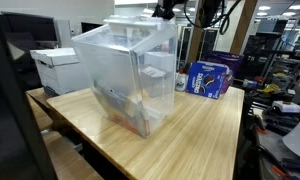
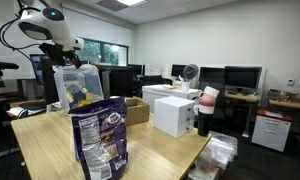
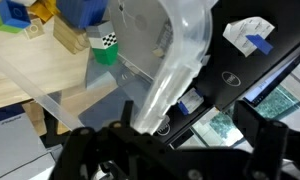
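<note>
One relation matters most here: the clear plastic bin (image 1: 130,85) lies straight below the gripper (image 1: 168,12), at 6 o'clock from the jaws. In this exterior view the bin stands on the wooden table (image 1: 205,140). A blue box (image 1: 208,78) sits at 3 o'clock of it and a white box (image 1: 58,68) at 9 o'clock. The jaws are cut off by the frame's top edge, so their spread cannot be read from here.

In an exterior view from across the room, the gripper (image 2: 72,48) hangs just over the bin (image 2: 78,88), near its top edge. A purple snack bag (image 2: 100,140) stands in front and hides the bin's base.

The wrist view shows the jaws (and they stand wide apart, holding nothing). The gripper (image 3: 175,142) straddles the bin's rim (image 3: 175,60), whose long axis runs from 1 o'clock to 7 o'clock between the two fingers, touching neither as far as I can tell. Toy blocks (image 3: 85,12) lie inside the bin at 10 o'clock, among them a green block (image 3: 105,50).
</note>
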Tool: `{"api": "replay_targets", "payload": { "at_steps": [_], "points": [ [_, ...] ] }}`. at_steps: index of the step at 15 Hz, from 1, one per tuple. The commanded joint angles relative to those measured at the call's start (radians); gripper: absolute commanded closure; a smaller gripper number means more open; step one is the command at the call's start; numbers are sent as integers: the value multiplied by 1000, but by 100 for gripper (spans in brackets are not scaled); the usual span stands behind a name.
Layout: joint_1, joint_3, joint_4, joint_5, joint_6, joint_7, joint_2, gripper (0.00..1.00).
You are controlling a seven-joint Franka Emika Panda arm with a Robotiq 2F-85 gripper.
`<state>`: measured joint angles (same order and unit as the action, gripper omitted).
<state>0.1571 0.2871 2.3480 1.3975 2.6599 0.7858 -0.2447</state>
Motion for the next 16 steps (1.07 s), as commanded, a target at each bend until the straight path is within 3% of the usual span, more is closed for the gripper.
{"api": "replay_targets", "payload": {
  "at_steps": [1, 7, 8, 9, 12, 16],
  "points": [
    [-52, 69, 26, -258, 71, -196, 7, 0],
    [-211, 160, 45, -827, -27, -660, -12, 0],
    [-111, 61, 39, -900, -38, -708, -5, 0],
    [-74, 31, 5, -976, -83, -767, -4, 0],
    [-8, -20, -57, -1043, -176, -807, 4, 0],
    [27, -40, -114, -1080, -256, -826, 12, 0]
  ]
}}
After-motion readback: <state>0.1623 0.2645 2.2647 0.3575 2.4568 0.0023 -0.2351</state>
